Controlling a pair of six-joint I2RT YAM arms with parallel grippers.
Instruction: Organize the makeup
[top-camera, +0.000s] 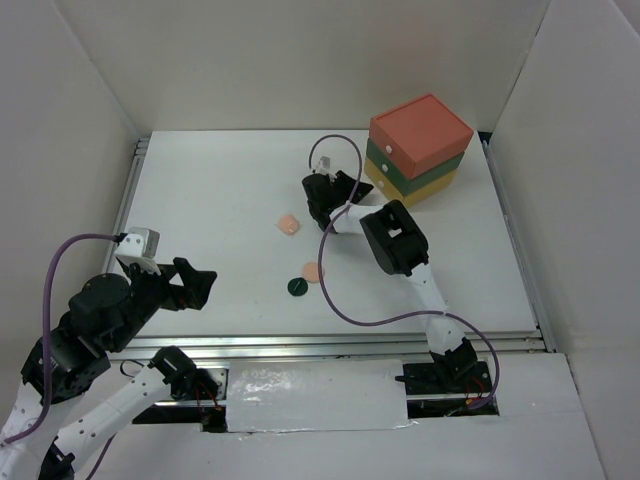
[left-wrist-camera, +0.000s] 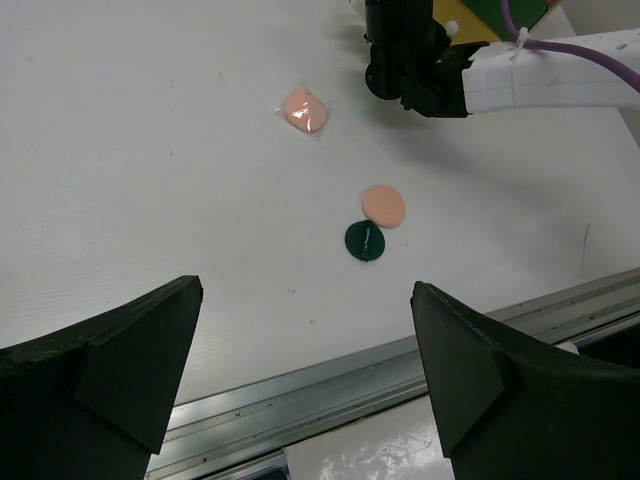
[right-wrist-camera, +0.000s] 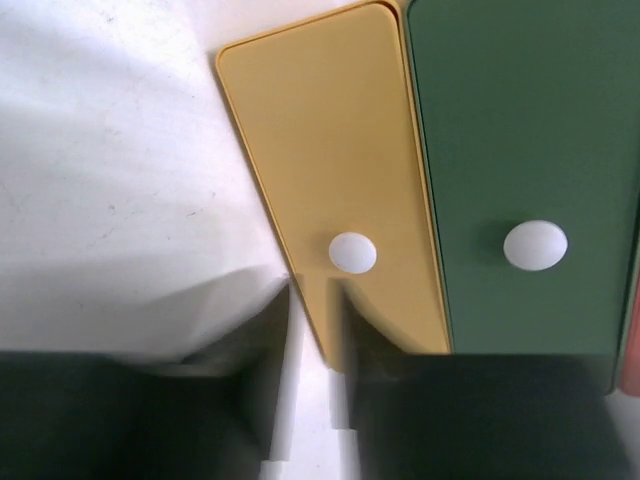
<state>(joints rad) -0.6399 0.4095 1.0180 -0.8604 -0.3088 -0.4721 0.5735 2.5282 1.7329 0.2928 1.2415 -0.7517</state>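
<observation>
Colours in front of me
2 peach compacts (top-camera: 289, 224) (top-camera: 313, 271), 1 dark green disc (top-camera: 297, 286); drawer box (top-camera: 420, 135) orange, green, yellow, white knobs (right-wrist-camera: 352, 252).

This is a robotics lab cell rather than any lived-in room. A white bench (top-camera: 220, 200) is boxed in on three sides by plain white panels (top-camera: 300, 60), with bare aluminium rails (top-camera: 330, 343) running along its near edge. Two white-and-black robot arms are bolted there side by side, the left arm (top-camera: 90, 330) and the right arm (top-camera: 400, 245), each trailing a purple cable (left-wrist-camera: 575, 43) from its wrist. A small orange, green and yellow drawer box (top-camera: 420, 145) stands on the bench towards the far right corner
</observation>
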